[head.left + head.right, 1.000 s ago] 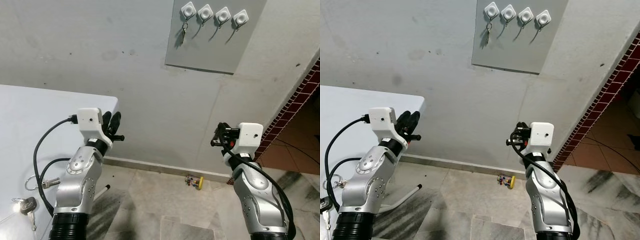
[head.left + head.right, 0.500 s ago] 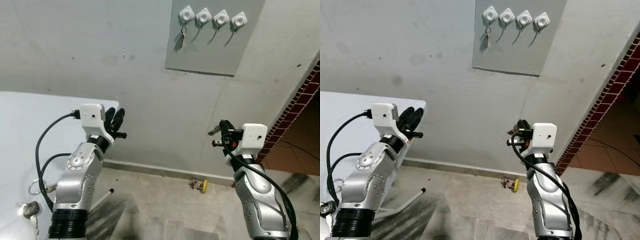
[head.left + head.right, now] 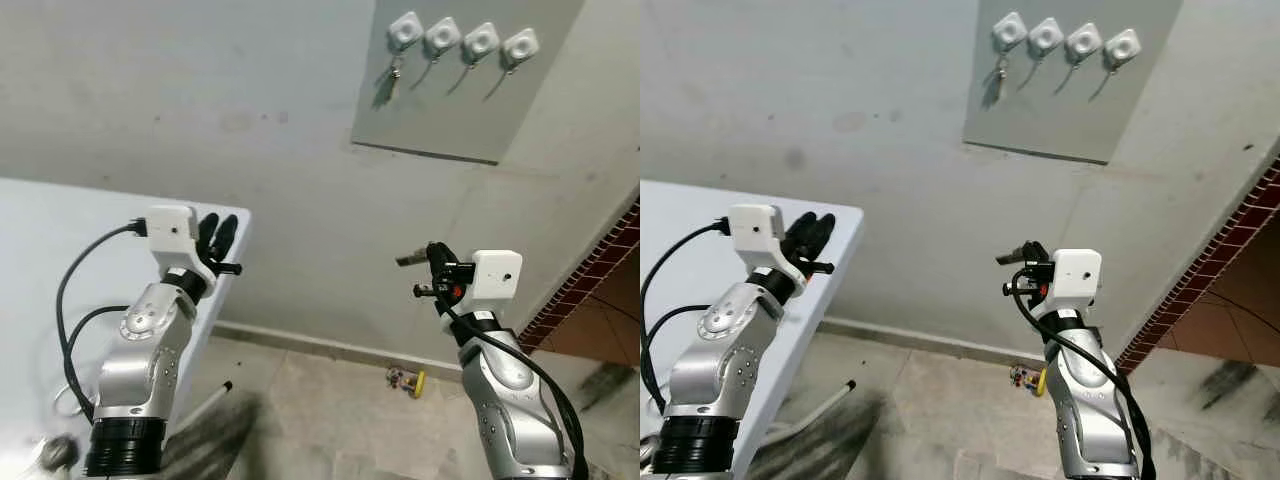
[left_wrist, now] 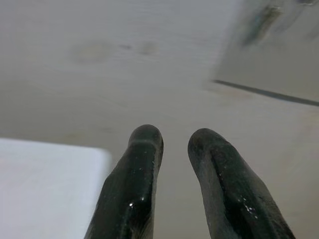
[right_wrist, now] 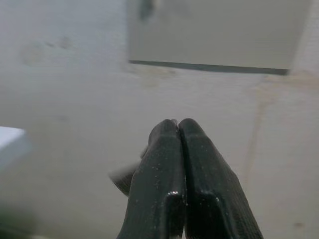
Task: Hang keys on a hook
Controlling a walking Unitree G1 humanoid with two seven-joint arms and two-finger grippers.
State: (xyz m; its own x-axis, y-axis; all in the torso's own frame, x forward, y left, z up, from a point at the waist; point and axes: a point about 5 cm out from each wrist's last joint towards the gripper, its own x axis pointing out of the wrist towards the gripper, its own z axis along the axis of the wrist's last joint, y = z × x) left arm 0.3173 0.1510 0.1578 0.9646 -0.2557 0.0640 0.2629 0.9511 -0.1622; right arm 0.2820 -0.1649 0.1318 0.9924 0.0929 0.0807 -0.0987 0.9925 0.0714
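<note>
Key (image 3: 410, 259) pinched in right gripper (image 5: 178, 124) fingers, closed tight; left gripper (image 4: 172, 142) fingers slightly apart, w/ nothing between.

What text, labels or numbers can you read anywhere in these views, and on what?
None can be read.
Grey wall panel and its four white hooks: no writing on them.
White camera housings on both wrists: no lettering on them.
Small coloured item on the floor: too small to tell whether it bears print.
Key in the right pincer: too small and blurred to show any stamp.
</note>
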